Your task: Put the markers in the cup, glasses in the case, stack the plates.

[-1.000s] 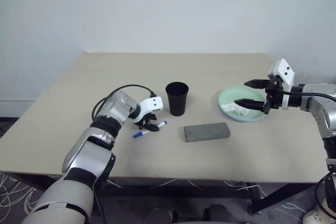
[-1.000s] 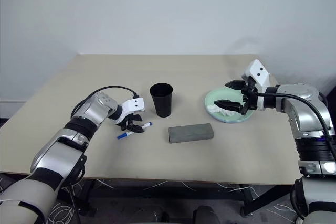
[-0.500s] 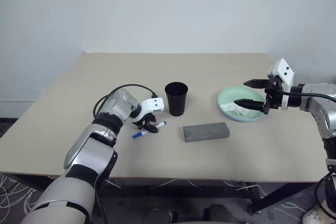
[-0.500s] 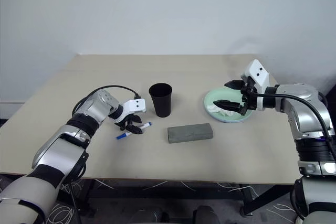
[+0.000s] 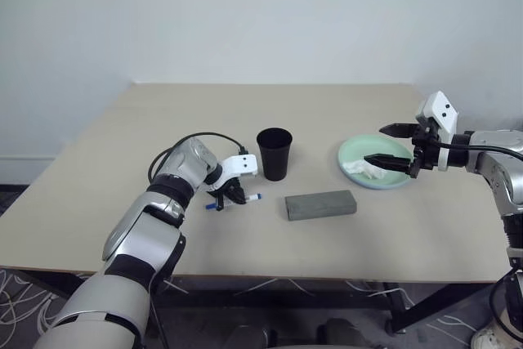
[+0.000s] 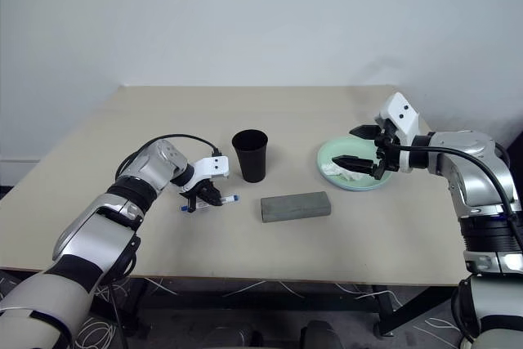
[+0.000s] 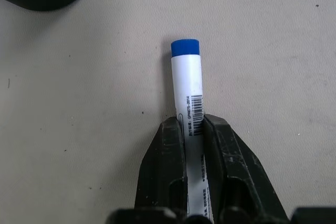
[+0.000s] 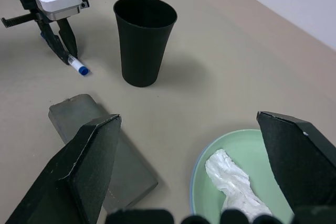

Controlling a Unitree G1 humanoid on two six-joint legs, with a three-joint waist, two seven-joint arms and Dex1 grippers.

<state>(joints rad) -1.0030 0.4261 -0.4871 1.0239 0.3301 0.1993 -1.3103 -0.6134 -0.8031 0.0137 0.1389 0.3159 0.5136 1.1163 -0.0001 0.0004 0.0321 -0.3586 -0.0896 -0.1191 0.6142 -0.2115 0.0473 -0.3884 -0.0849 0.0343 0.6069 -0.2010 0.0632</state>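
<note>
L gripper (image 7: 193,145) pinches the blue-capped marker (image 7: 187,82) on the table (image 5: 122,145), black cup (image 5: 275,154) just beside it. R gripper (image 5: 391,146), jaws wide & empty, hovers over mint plate (image 5: 372,153) w/ 1 crumpled tissue (image 8: 231,182); grey case (image 5: 321,205) lies between the 2 grippers.

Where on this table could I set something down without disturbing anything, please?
The far half of the table, behind the cup, is bare, as is the front edge below the case. It is crowded between the cup and the left pincer, shut on the blue-capped marker, and around the green plate, where the open right pincer hovers.
</note>
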